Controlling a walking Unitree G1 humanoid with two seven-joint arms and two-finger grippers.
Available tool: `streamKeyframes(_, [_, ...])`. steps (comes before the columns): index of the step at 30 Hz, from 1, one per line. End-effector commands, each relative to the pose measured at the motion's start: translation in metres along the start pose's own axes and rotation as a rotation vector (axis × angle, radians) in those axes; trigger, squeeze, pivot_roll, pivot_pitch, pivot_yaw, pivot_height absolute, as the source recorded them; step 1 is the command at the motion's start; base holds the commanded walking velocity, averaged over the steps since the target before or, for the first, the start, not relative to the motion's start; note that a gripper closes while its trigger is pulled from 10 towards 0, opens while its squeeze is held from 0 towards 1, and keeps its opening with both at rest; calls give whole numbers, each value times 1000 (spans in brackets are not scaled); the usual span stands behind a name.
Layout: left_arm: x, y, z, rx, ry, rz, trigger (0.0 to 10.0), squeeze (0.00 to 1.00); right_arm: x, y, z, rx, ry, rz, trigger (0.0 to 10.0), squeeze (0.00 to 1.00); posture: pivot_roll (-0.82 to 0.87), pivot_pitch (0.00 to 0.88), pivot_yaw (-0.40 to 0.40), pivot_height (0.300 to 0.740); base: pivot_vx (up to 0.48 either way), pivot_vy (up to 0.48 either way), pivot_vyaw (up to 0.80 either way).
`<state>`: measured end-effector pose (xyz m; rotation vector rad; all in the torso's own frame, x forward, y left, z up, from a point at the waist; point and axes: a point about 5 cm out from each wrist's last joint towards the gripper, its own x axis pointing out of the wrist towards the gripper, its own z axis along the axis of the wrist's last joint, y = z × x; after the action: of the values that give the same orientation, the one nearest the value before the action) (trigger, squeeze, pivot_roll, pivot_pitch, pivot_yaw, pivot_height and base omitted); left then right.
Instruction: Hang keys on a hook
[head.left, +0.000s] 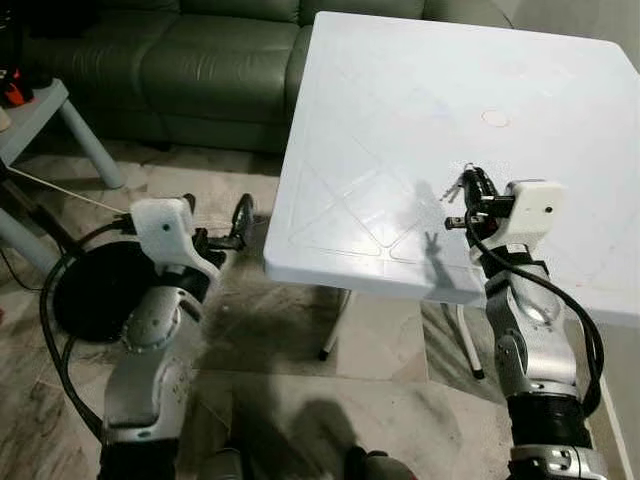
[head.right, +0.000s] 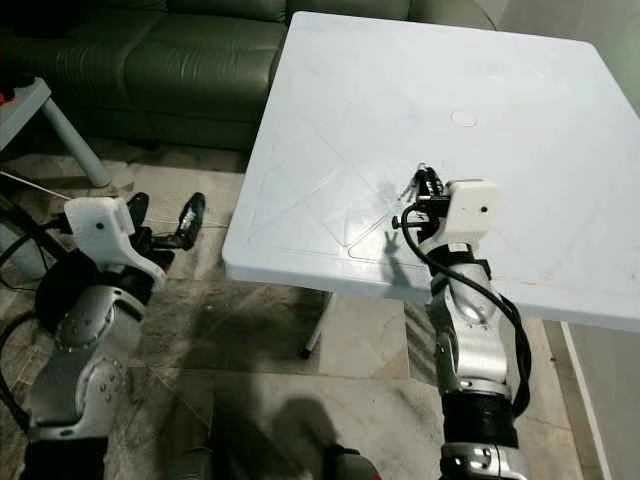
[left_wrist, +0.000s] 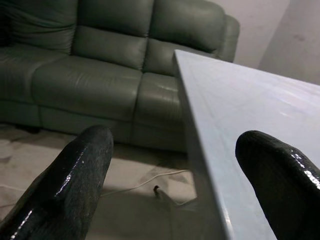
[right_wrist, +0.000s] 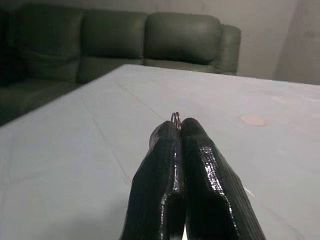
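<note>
Right gripper is above the white table, fingers pressed tight together pinching the keys; a bit of key ring pokes out past the tips, the rest hangs out beside the fingertips. The keys themselves are small and hard to make out from the head views. Left gripper hangs beside the table's left edge over the tiled floor, fingers spread wide, holding nothing. Green sofa behind.

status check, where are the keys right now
Right gripper shut on keys, above white table. Left gripper open, beside table edge, holding nothing. No hook seen yet; sofa behind table.
</note>
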<state>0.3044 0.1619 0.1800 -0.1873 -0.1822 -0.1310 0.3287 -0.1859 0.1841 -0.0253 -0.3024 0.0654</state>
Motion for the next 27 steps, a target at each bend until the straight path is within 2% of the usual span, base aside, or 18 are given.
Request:
streamKeyframes(1, [2, 4, -3, -9, 13, 22, 10000, 0, -5, -3, 0, -30, 12, -10, 10000, 0, 2, 125, -33, 740, 0, 0, 0])
streamKeyframes(6, [11, 6, -4, -4, 18, 30, 10000, 0, -13, -6, -4, -42, 41, -44, 10000, 0, 3, 101, -31, 740, 0, 0, 0])
streamKeyframes(11, [22, 3, -5, -5, 16, 33, 10000, 0, -18, -7, -12, -46, 121, -63, 10000, 0, 7, 78, -30, 740, 0, 0, -163])
streamKeyframes(19, [37, 5, -6, 3, 18, 50, 10000, 0, -14, -3, -16, -36, 138, -58, 10000, 0, 5, 42, -27, 740, 0, 0, -769])
streamKeyframes(27, [36, 5, -13, 16, 19, 50, 10000, 0, -14, 5, -23, -48, 158, -29, 10000, 0, 6, 38, -29, 740, 0, 0, -769])
